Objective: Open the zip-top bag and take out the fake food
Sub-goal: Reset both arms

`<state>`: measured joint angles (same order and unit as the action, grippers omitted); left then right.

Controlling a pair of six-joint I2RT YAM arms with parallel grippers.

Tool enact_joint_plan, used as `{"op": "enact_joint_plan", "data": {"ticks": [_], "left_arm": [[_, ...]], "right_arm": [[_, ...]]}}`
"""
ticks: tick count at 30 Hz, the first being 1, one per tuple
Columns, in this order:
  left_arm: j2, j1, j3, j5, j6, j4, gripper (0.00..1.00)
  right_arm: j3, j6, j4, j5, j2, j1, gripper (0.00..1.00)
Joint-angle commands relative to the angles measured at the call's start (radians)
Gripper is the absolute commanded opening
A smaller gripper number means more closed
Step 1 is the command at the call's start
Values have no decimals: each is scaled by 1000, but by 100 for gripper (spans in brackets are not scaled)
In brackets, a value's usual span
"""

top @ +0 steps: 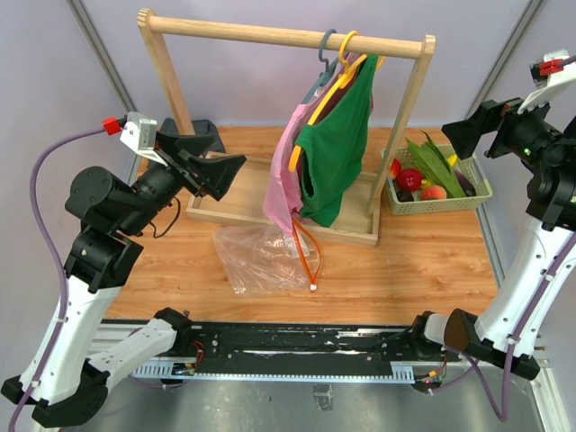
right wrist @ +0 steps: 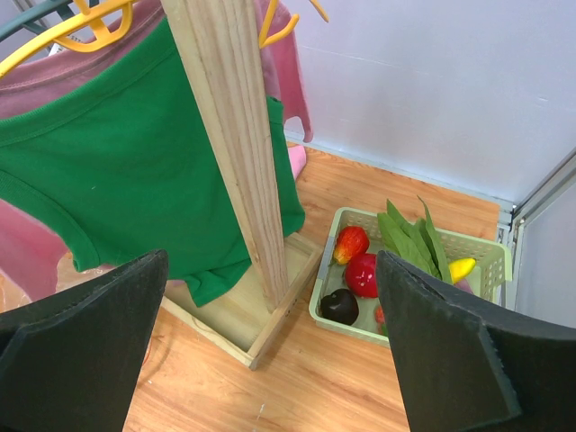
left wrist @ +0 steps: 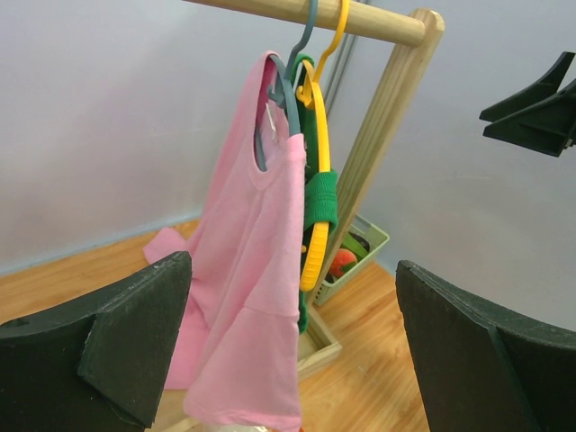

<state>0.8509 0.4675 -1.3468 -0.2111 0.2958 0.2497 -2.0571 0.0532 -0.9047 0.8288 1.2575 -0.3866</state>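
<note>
We take the wooden rack point(top: 270, 36) as ref. It stands mid-table point(top: 432, 261), w/ its base tray toward the back.

Edges & room: the zip-top bag point(top: 256, 256) lies flat on the wood just in front of the rack's base. Its top edge is tucked under the hanging clothes, and its lower edge stops short of the table's near edge. The orange-red zip strip point(top: 315, 261) runs down the bag's right side to the white slider point(top: 312, 287). We can't tell whether the mouth is open or closed. Bare wood shows front-left and front-right of the rack. The green basket point(top: 445, 204) sits just right of the rack's right post, close to the table's right edge. The fake food point(top: 409, 178) is in that basket, well apart from the bag.

The left gripper point(top: 225, 153) hovers over the rack's left end, fingers point(left wrist: 99, 342) spread wide, nothing between them. The right gripper point(top: 468, 126) hangs right of the rack above the basket's back, its fingers point(right wrist: 468, 360) also wide apart and holding nothing.

Counts: 1 bag, 1 basket, 1 rack, 2 arms. There are 2 garments, pink point(top: 283, 180) and green point(top: 337, 153). We make out 2 hangers, grey point(left wrist: 283, 90) and yellow point(left wrist: 317, 225). Food seen from the right wrist: approx. 3 red pcs, 1 dark purple, 1 yellow and at least 2 long green leaves, w/ some pcs partly hidden under the leaves.
</note>
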Motion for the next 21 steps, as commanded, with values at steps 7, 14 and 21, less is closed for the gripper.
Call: {"op": "enact_joint_plan", "data": {"ticks": [7,14,21], "left_arm": [[-5,-6,6,-3,-3,-17,99],[-6,-6,7,-4,-3,-16,99],[-7,-6,12,-2,-4,-16,99]], "right_arm": [[-20,15,-16,9,-9,-12,98],[-18,20,-17,10,-12,-13,98],[-18,22,-17,13,-12,-14,98]]}}
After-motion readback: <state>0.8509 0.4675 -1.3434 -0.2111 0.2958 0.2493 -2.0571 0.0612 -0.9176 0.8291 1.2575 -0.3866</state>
